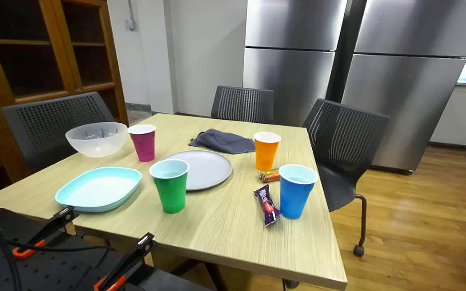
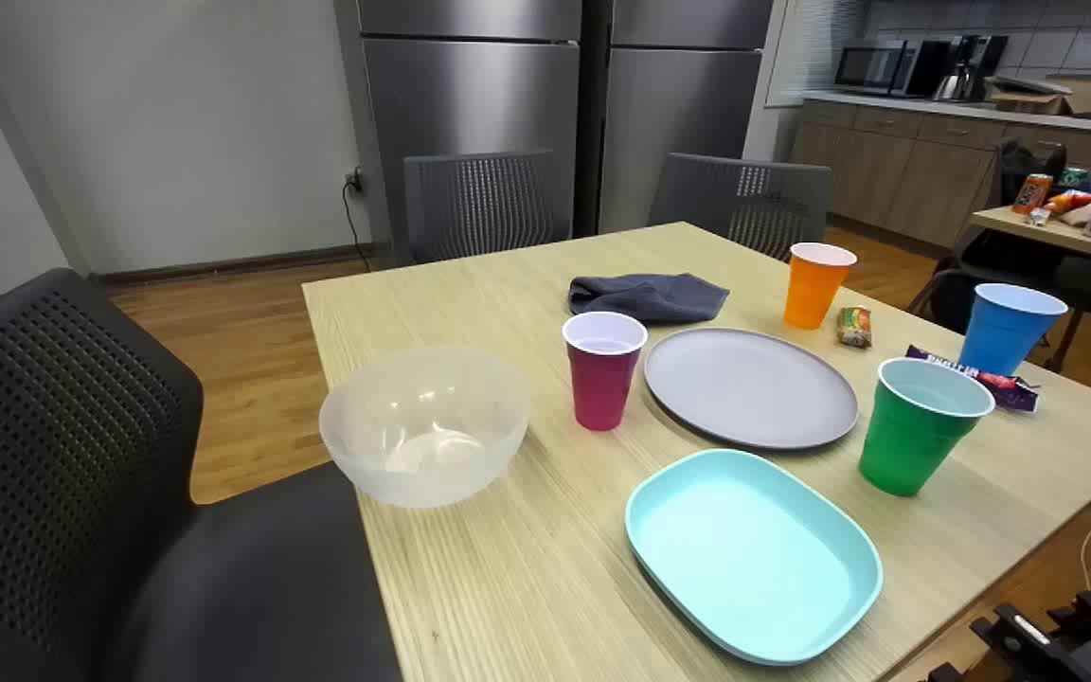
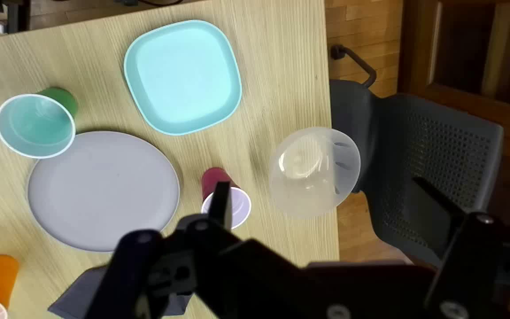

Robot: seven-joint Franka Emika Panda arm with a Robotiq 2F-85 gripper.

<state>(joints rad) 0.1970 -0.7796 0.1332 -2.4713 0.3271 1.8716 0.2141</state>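
Observation:
My gripper [image 3: 320, 181] stands wide open in the wrist view, with nothing between its fingers; neither exterior view shows it. One fingertip [image 3: 221, 197] covers part of the magenta cup's rim from this camera; they do not touch. That magenta cup [image 2: 599, 393] is upright on the table. Below the gap between the fingers, a translucent white bowl [image 3: 301, 195] sits at the table's edge, its rim reaching over the side. A turquoise square plate [image 3: 184, 79] and a round grey plate [image 3: 104, 195] lie nearby, both bare.
Green [image 1: 171, 192], orange [image 1: 266, 155] and blue [image 1: 293, 198] cups stand upright. A purple-wrapped bar [image 1: 267, 205] lies beside the blue cup, and a small snack packet [image 2: 854, 326] by the orange one. A dark cloth [image 2: 648, 297] lies crumpled farther back. Chairs [image 2: 62, 455] surround the table.

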